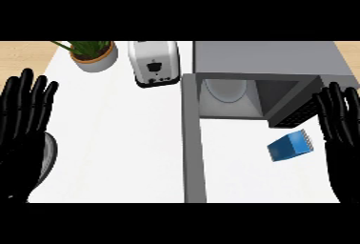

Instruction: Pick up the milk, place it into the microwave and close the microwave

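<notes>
**A:** Milk [289, 147] picked up yet?

**B:** No. It lies on the counter [112, 143], just left of the right hand [343, 140], untouched. That hand is spread, fingers straight, holding nothing. The left hand [20, 138] is the same, well apart at the far edge.

**A:** And the microwave [267, 57]?

**B:** Open, beyond the right hand's fingertips. Its door [193, 143], I think, is the grey slab swung out left of the milk. Grasping, placing and closing are all left to do.
</notes>
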Robot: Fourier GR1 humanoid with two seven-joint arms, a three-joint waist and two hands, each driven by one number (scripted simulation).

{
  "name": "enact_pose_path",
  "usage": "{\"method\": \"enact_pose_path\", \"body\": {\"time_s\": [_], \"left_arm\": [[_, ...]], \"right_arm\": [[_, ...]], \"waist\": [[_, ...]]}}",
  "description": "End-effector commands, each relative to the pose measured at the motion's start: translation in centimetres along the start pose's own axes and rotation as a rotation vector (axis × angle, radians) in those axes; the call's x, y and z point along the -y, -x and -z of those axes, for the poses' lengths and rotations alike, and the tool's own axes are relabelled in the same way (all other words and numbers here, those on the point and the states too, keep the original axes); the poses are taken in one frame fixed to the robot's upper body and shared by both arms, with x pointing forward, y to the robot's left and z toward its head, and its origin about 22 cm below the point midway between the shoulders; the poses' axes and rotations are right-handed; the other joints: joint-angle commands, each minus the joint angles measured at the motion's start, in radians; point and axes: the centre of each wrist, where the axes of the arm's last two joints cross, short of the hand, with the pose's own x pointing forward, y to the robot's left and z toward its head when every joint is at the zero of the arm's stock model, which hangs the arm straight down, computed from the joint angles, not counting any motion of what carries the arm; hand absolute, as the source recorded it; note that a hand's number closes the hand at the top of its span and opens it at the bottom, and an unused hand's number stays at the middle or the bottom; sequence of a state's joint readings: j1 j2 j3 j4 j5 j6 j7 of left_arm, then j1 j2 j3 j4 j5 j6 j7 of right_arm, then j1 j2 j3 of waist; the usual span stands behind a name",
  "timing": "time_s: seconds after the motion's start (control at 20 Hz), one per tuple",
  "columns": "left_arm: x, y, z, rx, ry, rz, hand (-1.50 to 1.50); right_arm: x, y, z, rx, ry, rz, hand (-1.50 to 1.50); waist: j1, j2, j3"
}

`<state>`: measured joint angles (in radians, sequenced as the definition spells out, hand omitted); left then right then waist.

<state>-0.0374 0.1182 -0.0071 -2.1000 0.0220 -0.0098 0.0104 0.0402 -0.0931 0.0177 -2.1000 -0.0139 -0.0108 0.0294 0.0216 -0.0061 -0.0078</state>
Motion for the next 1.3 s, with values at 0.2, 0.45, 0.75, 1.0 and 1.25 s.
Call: {"method": "enact_pose_path", "body": {"time_s": [0.2,0.45,0.75,1.0,1.25], "left_arm": [[-3.7,-0.9,-0.3,-0.044,0.008,0.013,-1.50],[-4.7,-1.1,-3.6,-0.130,-0.008,-0.210,-1.50],[-5.5,-4.0,-5.1,-0.153,-0.001,-0.238,-1.50],[-7.0,-7.0,-8.6,-0.148,0.003,-0.228,-1.50],[-7.6,-5.8,-9.0,-0.135,-0.019,-0.225,-1.50]], "right_arm": [[4.6,-2.0,0.7,0.036,0.066,-0.136,-1.50],[3.7,-3.4,0.6,-0.003,0.006,-0.015,-1.50],[5.0,-3.3,-0.6,-0.032,0.061,-0.061,-1.50],[5.4,-1.0,-0.7,-0.081,0.100,-0.099,-1.50],[5.3,0.6,-2.1,-0.115,0.122,-0.128,-1.50]], "waist": [[-0.022,0.005,0.008],[-0.015,0.003,0.007],[-0.017,0.004,0.008],[-0.002,0.003,0.008],[-0.015,0.004,0.008]]}}
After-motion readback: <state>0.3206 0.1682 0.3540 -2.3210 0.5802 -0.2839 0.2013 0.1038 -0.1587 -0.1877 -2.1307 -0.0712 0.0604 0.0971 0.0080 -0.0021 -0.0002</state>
